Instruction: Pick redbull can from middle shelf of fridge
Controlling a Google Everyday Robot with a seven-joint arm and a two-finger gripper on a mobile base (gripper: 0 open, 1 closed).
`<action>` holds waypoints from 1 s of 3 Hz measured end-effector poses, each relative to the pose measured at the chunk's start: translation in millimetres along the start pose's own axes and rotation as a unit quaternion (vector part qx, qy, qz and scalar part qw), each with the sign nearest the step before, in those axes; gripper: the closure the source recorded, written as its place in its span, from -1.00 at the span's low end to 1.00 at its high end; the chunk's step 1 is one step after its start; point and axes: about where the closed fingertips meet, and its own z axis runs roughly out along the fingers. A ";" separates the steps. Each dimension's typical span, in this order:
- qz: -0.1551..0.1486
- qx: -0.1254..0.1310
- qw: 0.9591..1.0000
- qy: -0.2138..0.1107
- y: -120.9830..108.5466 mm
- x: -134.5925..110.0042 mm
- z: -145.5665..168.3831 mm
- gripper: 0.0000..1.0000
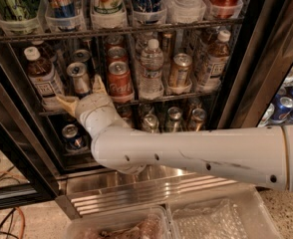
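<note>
The redbull can point(79, 77), slim and silver with a shiny top, stands on the middle shelf point(186, 94) of the fridge point(246, 73), between a brown bottle point(41, 76) and a red Coca-Cola can point(119, 81). My gripper point(81, 92) is at the front of this shelf, right at the can's lower part. Its two cream fingers are spread, one point(66, 101) low at the can's left, one point(99, 83) at its right. The fingers are open and the can stands on the shelf. My white arm point(196, 156) crosses the view from the right.
A water bottle point(150, 68), a gold-brown can point(179, 71) and another brown bottle point(214, 59) share the shelf. Large soda bottles point(104, 4) stand above, short cans point(174, 118) below. Clear plastic trays point(221, 218) lie at the bottom. Blue cans point(283, 106) show at the right.
</note>
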 end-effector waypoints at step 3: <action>-0.011 -0.002 1.000 -0.004 -4.5 -1.3 10.2 -0.38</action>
